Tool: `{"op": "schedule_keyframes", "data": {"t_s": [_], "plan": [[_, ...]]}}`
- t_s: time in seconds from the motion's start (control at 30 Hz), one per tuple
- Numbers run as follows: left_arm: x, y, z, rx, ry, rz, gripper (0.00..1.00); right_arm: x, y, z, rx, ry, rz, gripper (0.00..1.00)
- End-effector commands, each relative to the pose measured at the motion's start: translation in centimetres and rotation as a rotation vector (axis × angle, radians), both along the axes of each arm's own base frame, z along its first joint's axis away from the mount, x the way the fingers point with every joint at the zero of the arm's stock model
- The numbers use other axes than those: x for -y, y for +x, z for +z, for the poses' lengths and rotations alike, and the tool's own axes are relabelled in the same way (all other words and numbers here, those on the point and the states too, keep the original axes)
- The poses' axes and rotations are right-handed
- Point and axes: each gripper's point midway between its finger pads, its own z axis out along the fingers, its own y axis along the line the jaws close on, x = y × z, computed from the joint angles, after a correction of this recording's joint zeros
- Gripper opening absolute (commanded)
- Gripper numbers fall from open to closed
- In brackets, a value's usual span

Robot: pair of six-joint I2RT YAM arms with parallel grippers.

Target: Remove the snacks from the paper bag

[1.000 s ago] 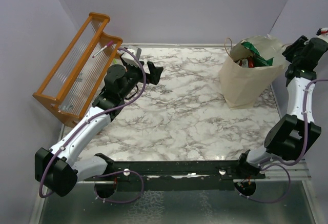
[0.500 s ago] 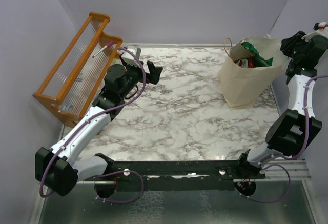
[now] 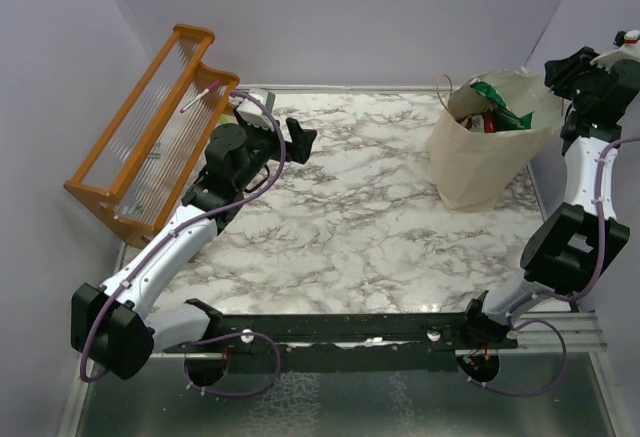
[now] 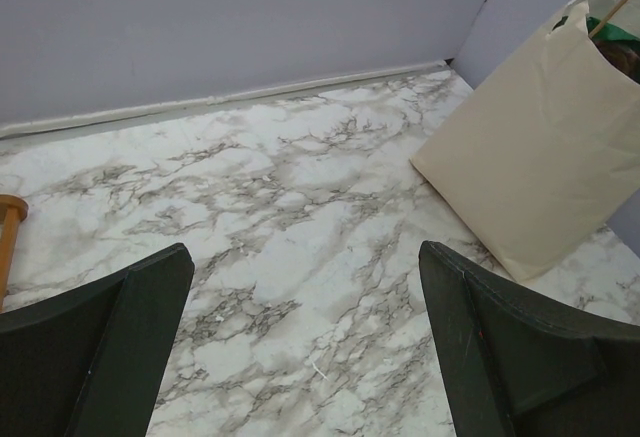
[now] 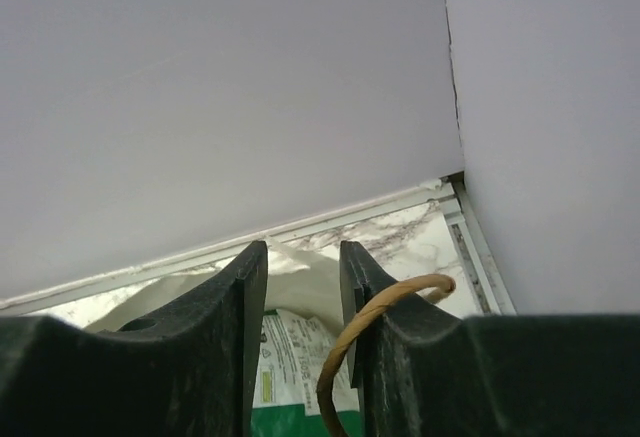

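Left gripper [image 4: 305, 257]: jaws wide, empty, over the white marble table [image 4: 300, 177]. Tall beige paper bag [image 4: 530, 157] ahead to its right. Right gripper [image 5: 303, 252]: I see a narrow gap, nothing clamped. Thin brown cord handle [image 5: 380, 302] loops beside one finger, glossy green snack packet [image 5: 285, 419] just beyond in the bag.

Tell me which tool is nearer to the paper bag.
Right. The right tool hovers at the paper bag's far right rim, by its cord handle; the left tool is across the table, near the orange rack.
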Motion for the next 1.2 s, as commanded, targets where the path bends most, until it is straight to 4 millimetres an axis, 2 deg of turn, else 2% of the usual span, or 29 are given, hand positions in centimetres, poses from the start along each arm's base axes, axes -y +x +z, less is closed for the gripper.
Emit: {"op": "schedule_keyframes", "data": {"t_s": [0.0,0.1,0.23,0.4,0.53,0.7,0.83,0.93,1.17], "plan": [[0.1,0.2,1.4,0.028,-0.025,-0.010,0.99,-0.3,1.1,3.0,0.073,0.005,0.059,0.34],[0.0,0.3,1.3,0.025,-0.027,-0.007,0.99,-0.8,1.0,4.7,0.113,0.012,0.080,0.30],[0.1,0.4,1.2,0.021,-0.028,-0.009,0.99,-2.3,0.2,6.7,0.162,0.035,0.137,0.19],[0.2,0.4,1.0,0.013,-0.031,-0.012,0.99,-5.1,-1.2,7.7,0.195,0.108,0.252,0.10],[0.2,0.4,1.1,0.013,-0.032,-0.016,0.99,-8.2,-2.7,7.4,0.197,0.188,0.413,0.06],[-0.9,0.7,1.6,0.022,-0.044,0.007,0.99,-11.6,-4.7,6.3,0.140,0.264,0.578,0.04],[-1.6,1.1,1.6,0.012,-0.066,0.018,0.99,-13.3,-6.5,5.6,0.100,0.278,0.631,0.04],[-1.4,1.3,1.6,-0.014,-0.090,-0.009,0.99,-14.1,-8.0,5.1,0.080,0.298,0.641,0.04],[-0.8,0.3,3.4,-0.035,-0.122,-0.084,0.99,-16.1,-10.7,3.8,0.050,0.369,0.701,0.04]]}}
